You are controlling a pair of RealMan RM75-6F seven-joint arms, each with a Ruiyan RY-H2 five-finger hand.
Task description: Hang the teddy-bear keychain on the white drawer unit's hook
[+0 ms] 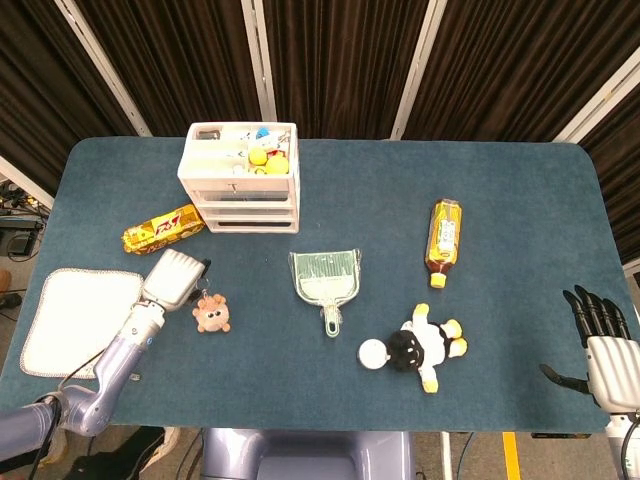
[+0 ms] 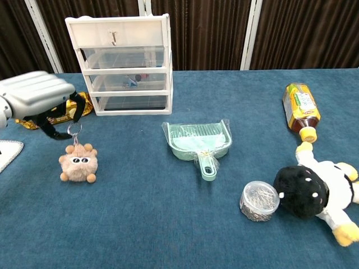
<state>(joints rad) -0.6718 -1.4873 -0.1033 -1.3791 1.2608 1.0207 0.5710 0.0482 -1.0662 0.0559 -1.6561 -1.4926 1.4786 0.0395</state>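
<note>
My left hand (image 2: 42,98) (image 1: 174,278) pinches the metal ring (image 2: 74,130) of the teddy-bear keychain (image 2: 78,164) (image 1: 211,314), and the small tan bear dangles below it, upright and facing the chest camera, just above the blue table. The white drawer unit (image 2: 124,64) (image 1: 241,177) stands behind and to the right of the bear, with its hook (image 2: 114,38) on the top drawer front. My right hand (image 1: 602,343) hovers above the table's near right edge with its fingers spread, holding nothing.
A yellow snack bar (image 1: 162,229) lies beside the drawer unit, a white cloth (image 1: 72,318) at the near left. A green dustpan (image 2: 199,143), a jar of pins (image 2: 259,200), a black-and-white plush (image 2: 317,191) and a tea bottle (image 2: 299,109) lie to the right.
</note>
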